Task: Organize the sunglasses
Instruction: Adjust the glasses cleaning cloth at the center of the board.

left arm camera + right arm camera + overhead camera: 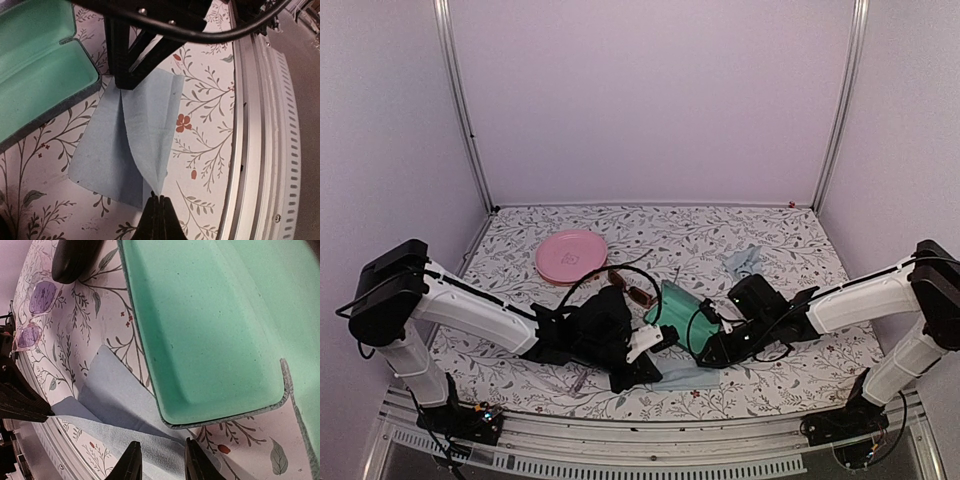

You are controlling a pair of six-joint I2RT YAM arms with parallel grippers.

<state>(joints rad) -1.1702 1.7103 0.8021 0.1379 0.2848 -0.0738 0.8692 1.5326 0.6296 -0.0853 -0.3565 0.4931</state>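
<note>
Top external view, read with both wrist views: the reddish-brown pair [638, 293] of sunglasses lies on the patterned table between the pink plate [570, 255] and the open green-lined case [675, 305], just beside the case. The pale pair [34, 315], with violet-tinted lenses, lies flat near a dark rounded object [75, 260] in the right wrist view; in the top view it cannot be made out. Left gripper [159, 201]: jaws closed tight, pinching a raised fold of the blue cloth [125, 150] beside the case. Right gripper [161, 455]: fingers apart above blue cloth, near the case's corner, with nothing seen grasped between them. Handling, as judged: both pairs are light, with stiff fronts but thin arms that flex and fold at fragile hinges; the lenses are slick and scratch easily. The best hold is likely across the bridge or the frame's top rim, fingers clear of the lenses, with a gentle squeeze. The pale frame, nearly transparent, may be hard to locate against the print, and a loosely held pair would probably pivot about one arm
</note>
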